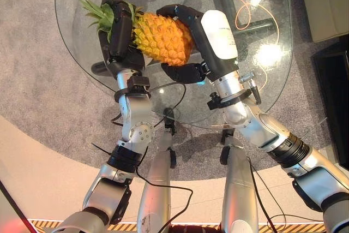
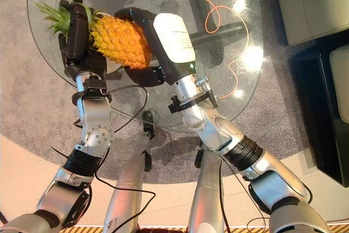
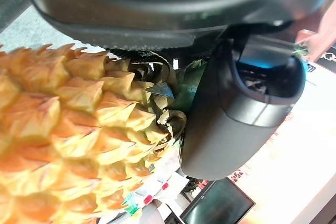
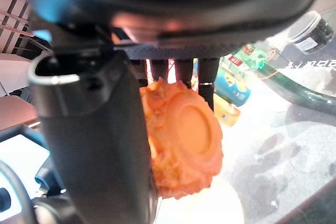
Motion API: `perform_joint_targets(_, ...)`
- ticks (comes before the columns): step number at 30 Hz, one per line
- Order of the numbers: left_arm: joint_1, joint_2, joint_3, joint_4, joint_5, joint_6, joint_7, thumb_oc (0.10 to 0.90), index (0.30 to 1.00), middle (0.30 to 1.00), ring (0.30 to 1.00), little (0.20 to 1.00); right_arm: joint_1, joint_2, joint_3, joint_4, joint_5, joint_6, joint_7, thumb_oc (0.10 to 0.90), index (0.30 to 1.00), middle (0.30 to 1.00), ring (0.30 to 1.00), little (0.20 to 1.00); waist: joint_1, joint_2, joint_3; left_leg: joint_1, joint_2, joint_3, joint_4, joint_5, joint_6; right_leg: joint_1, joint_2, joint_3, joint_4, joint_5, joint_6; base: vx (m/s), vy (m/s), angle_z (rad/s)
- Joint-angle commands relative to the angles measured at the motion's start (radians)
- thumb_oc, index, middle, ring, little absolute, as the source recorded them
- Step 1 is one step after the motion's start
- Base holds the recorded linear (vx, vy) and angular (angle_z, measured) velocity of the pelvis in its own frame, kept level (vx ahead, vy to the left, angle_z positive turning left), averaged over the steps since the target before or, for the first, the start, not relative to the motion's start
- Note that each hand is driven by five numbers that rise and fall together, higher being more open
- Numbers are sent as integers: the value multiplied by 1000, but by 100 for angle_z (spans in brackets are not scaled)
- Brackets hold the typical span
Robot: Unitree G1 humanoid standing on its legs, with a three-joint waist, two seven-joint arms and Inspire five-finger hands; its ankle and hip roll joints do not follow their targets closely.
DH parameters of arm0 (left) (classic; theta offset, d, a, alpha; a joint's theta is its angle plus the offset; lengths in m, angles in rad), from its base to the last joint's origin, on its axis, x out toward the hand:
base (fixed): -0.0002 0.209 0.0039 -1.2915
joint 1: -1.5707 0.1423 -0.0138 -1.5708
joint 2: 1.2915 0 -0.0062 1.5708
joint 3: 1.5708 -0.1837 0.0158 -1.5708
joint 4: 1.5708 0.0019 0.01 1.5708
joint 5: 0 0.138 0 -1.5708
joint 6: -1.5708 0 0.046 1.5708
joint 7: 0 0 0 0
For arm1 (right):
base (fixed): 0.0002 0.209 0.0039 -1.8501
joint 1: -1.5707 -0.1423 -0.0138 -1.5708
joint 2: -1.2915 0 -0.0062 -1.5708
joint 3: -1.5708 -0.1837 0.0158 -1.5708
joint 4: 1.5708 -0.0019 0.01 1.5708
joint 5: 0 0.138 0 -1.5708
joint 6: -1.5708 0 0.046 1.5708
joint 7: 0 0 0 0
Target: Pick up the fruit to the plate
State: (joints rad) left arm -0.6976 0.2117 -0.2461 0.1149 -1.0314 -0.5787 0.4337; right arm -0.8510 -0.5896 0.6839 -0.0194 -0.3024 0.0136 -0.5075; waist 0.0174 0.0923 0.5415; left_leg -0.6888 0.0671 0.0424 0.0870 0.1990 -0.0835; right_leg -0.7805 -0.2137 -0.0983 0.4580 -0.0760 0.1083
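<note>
The left hand curls its fingers round the leafy crown end of the pineapple, held above the glass bench. The right hand wraps fingers and thumb round the fruit's base. If either grip loosens unevenly, the heavy pineapple could twist free and drop onto the glass.

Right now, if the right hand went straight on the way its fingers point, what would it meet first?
The pineapple: the right hand is already curled round its base end. Past it comes the left hand, holding the leafy end.
</note>
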Motion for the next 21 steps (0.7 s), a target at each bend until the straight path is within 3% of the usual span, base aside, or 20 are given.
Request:
perform_joint_targets(1, -121, 69, 108, -106, 149, -157, 23, 100, 300, 300, 300, 200, -102, 11, -64, -104, -23, -47, -67, 800, 900, 900, 900, 900, 7, -26, -22, 23, -79, 14, 55, -115, 15, 98, 42, -79, -225, 94, 3, 0, 0, 0)
perform_joint_targets(21, -161, 68, 165, -54, 392, -202, 312, 100, 300, 300, 300, 200, -111, 27, -85, -77, -33, -47, -73, 800, 900, 900, 900, 900, 3, -27, -22, 19, -74, 16, 44, -102, 12, 92, 45, -73, -232, 101, -1, 0, 0, 0)
